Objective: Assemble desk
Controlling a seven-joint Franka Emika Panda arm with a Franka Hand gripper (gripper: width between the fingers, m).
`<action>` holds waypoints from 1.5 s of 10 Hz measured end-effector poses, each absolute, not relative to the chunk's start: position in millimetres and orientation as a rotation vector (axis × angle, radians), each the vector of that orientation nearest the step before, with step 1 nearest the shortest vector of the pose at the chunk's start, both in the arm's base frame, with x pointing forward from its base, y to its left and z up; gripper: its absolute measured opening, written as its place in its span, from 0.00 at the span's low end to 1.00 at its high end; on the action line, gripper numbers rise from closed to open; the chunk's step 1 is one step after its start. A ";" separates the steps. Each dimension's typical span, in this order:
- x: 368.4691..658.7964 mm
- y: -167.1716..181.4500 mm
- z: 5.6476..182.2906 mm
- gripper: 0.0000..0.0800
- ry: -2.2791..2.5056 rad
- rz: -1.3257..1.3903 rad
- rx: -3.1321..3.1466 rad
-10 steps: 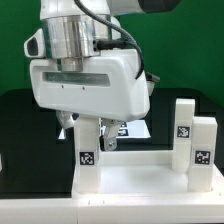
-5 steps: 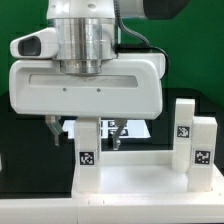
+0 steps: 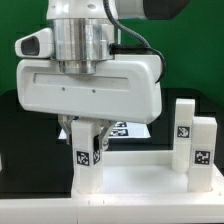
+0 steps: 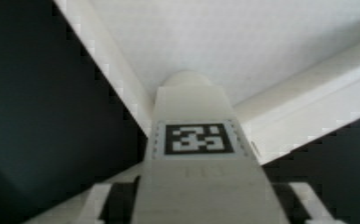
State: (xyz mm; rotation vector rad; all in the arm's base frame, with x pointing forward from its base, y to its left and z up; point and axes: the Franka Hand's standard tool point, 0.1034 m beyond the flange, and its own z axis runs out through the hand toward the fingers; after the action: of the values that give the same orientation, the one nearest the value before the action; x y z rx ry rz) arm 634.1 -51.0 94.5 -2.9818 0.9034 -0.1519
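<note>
The gripper [image 3: 88, 128] has narrowed around the leg [image 3: 87, 158]. Its fingers [image 3: 100, 131] clasp that leg, standing upright at the tabletop's [image 3: 135, 180] nine o'clock edge.

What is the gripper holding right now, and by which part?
The gripper straddles the upper end of an upright desk leg standing on the tabletop, fingers either side; a firm clamp cannot be confirmed.

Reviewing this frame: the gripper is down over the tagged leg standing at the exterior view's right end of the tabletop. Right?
Not quite. The gripper is down over the tagged leg at the exterior view's left end of the tabletop; the two legs at the right stand untouched. The exterior view shows it.
</note>
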 end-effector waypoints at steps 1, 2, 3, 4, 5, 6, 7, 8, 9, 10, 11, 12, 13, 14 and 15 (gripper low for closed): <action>631.8 -51.6 94.0 0.36 1.050 -0.185 -2.928; 629.0 -52.5 93.3 0.36 1.272 -0.205 -2.826; 628.3 -53.7 93.5 0.36 1.480 -0.195 -2.701; 627.8 -54.9 94.1 0.36 1.659 -0.168 -2.569; 627.4 -54.5 94.8 0.36 1.797 -0.115 -2.435; 628.1 -53.9 94.7 0.36 1.979 -0.070 -2.237; 627.3 -54.7 94.4 0.36 2.089 -0.040 -2.114; 627.5 -54.4 94.3 0.36 2.149 -0.033 -2.052; 627.8 -54.1 94.6 0.42 2.191 -0.029 -2.007; 627.8 -54.2 94.6 0.59 2.188 -0.030 -2.010; 627.6 -53.8 94.6 0.59 2.124 -0.039 -2.085; 627.3 -50.1 94.5 0.76 1.979 -0.048 -2.245; 629.1 -46.6 96.9 0.80 1.809 -0.042 -2.397; 628.6 -44.8 96.0 0.80 1.581 -0.063 -2.554; 626.5 -43.1 93.6 0.81 1.462 -0.070 -2.628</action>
State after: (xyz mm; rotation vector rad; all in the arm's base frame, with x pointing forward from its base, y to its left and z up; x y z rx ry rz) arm 626.5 -43.1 93.6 -2.6279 1.4625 -0.0697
